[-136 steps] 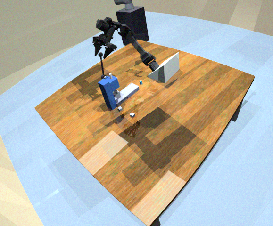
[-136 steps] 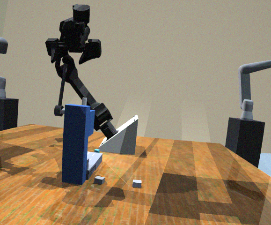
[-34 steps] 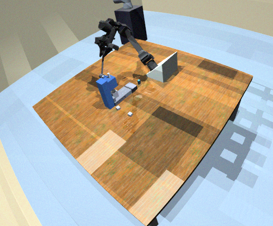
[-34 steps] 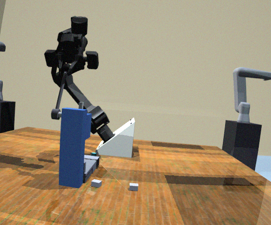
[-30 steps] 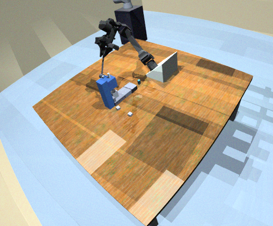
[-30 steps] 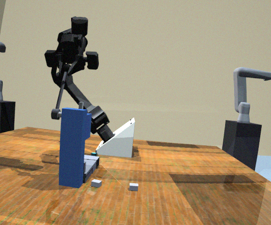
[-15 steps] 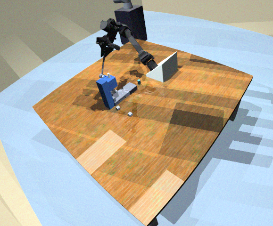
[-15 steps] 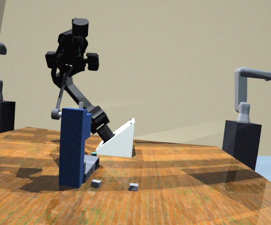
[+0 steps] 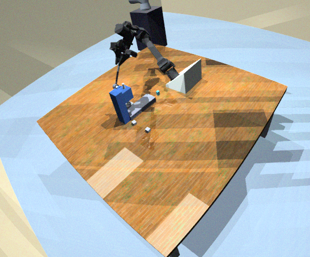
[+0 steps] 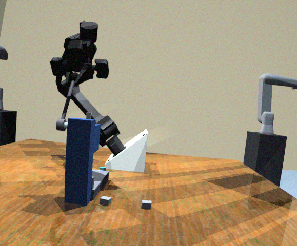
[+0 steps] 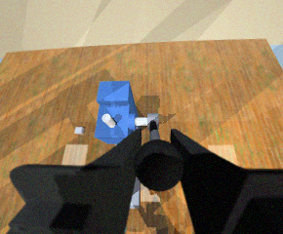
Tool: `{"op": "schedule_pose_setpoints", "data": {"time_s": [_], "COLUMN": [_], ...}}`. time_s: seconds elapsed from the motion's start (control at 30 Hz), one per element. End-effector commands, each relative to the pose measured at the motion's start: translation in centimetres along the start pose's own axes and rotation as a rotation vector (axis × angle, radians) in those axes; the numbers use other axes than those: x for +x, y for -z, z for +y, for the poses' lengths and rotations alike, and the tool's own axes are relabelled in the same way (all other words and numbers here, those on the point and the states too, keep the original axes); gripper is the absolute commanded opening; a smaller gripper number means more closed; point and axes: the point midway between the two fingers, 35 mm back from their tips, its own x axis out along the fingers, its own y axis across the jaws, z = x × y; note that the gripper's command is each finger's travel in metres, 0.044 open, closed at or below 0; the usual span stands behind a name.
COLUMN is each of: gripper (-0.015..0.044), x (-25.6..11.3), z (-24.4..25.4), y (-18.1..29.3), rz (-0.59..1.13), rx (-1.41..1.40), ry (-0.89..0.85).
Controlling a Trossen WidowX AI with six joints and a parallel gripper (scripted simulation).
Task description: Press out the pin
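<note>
Fingers (image 9: 120, 57) (image 10: 74, 76): mine, nearly closed, clamped on dark knob (image 10: 74, 76) (image 11: 159, 166) of lever (image 9: 117, 73) (image 10: 67, 100) (image 11: 154, 132). Lever: raised, slightly tilted, pivoted beside top of blue press (image 9: 119, 106) (image 10: 77, 161) (image 11: 114, 109). Bed (image 9: 143, 104) (image 10: 100, 178): low, extending from press. Block: position under punch cannot be told. Two grey cubes: on surface (image 9: 176, 138) (image 10: 196, 225) (image 11: 205, 78), near press.

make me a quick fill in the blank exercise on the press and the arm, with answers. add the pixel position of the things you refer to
1. The frame of the press (image 9: 119, 106) (image 10: 78, 161) (image 11: 114, 109) is painted ____.
2. The hand (image 9: 119, 61) (image 10: 73, 76) (image 11: 155, 134) is closed on the knob of the ____.
3. The arm is mounted on a sloped ____ wedge (image 9: 192, 78) (image 10: 134, 159).
4. Near the foot of the press lie ____ small grey cubes (image 10: 105, 200) (image 10: 146, 204).

Missing words: blue; lever; white; two
</note>
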Motion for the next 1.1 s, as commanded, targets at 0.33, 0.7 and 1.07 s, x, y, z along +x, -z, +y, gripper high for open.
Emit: {"op": "schedule_pose_setpoints", "data": {"time_s": [0.33, 0.7, 1.07], "gripper": [0.0000, 0.0000, 0.0000], "x": [-0.2, -0.3, -0.4], "z": [0.0, 0.0, 0.0], "y": [1.1, 1.6, 2.1], "rz": [0.006, 0.006, 0.006], "rx": [-0.007, -0.008, -0.008], "ry": [0.000, 0.000, 0.000]}}
